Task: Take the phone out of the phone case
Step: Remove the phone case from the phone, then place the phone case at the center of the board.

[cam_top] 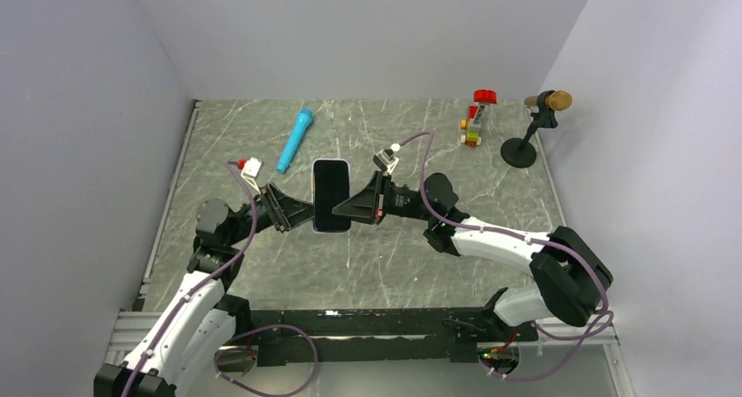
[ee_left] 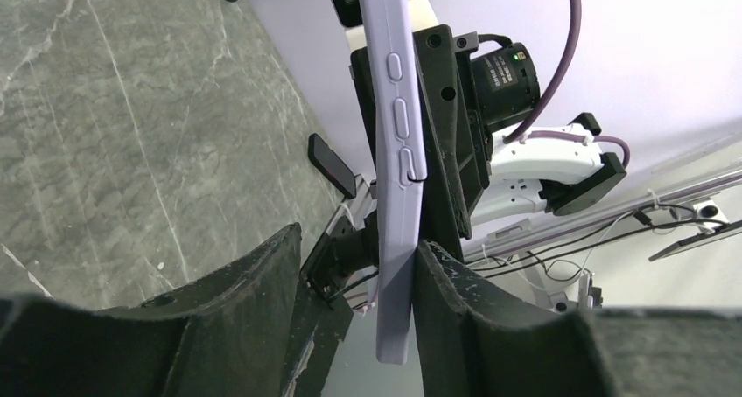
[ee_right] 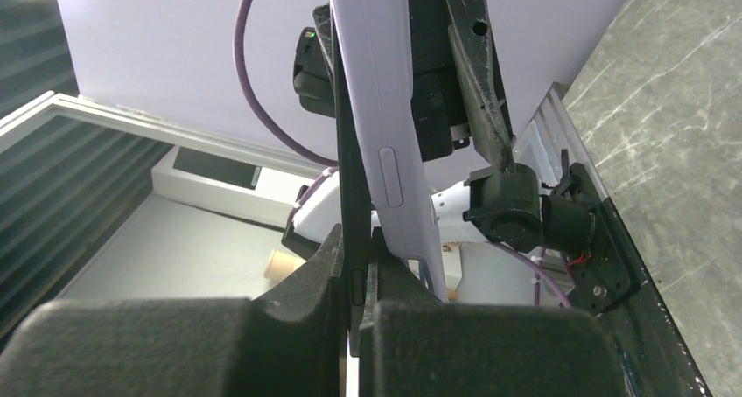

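Phone case (ee_left: 392, 108) aloft between the right gripper fingers, left gripper straddling it.

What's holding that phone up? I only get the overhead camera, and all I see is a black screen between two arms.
Observer: The right hand. Its wrist camera shows its fingers shut tight on the edge of the phone case.
Operator: And the left one, is it gripping too?
Observer: Not yet. In the left wrist view the left hand straddles the case, with a clear gap beside one finger.
Operator: What does the case look like from the side?
Observer: Side-on it is a thin, pale lilac shell, with three side buttons moulded in a row along its edge.
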You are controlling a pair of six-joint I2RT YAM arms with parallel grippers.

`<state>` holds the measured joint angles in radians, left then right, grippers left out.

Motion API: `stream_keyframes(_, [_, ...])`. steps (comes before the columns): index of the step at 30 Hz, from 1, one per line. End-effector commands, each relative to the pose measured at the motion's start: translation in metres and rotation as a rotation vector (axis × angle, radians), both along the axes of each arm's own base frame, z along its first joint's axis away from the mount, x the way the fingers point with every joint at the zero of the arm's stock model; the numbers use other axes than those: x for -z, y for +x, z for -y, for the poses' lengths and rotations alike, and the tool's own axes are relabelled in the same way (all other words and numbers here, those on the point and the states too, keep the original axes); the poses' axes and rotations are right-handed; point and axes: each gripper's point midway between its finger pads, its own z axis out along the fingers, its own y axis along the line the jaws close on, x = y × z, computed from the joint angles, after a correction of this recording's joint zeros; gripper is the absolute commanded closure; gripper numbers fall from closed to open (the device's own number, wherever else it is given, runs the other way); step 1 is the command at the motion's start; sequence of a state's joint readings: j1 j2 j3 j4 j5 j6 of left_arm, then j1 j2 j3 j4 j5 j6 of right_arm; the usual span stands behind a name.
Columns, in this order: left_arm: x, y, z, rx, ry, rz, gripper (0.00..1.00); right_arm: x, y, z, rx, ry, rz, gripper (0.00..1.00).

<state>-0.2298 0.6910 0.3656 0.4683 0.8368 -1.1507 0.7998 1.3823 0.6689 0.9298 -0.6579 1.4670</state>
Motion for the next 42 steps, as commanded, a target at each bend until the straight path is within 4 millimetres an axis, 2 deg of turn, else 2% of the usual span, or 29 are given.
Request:
stream_keyframes(1, [-0.017, -0.001, 0.002, 0.008, 0.028, 0.081, 0.5, -0.045, -0.013, 0.001, -0.033, 0.125, 0.131, 1.0])
stream_keyframes(6, [-0.013, 0.008, 0.0, -0.024, 0.081, 0.058, 0.64, -0.037, -0.011, 0.0, -0.025, 0.096, 0.128, 1.0])
stream_keyframes(13, [-0.006, 0.02, -0.01, -0.11, 0.208, -0.017, 1.0, -0.023, -0.003, -0.01, -0.021, -0.002, 0.146, 1.0])
stream_keyframes(19, [0.014, 0.034, -0.037, -0.309, 0.327, -0.134, 1.0, -0.009, 0.001, -0.013, -0.013, -0.078, 0.163, 1.0])
stream_keyframes(26, [0.03, 0.048, -0.067, -0.495, 0.439, -0.288, 1.0, -0.002, 0.003, -0.009, 0.017, -0.136, 0.193, 1.0])
stream_keyframes(36, [0.024, 0.07, -0.136, -0.888, 0.511, -0.352, 1.0, 0.001, 0.002, 0.0, 0.053, -0.2, 0.219, 1.0])
stream_keyframes(42, [0.026, 0.091, -0.181, -1.049, 0.51, -0.399, 1.0, 0.005, 0.003, 0.015, 0.118, -0.268, 0.256, 1.0])
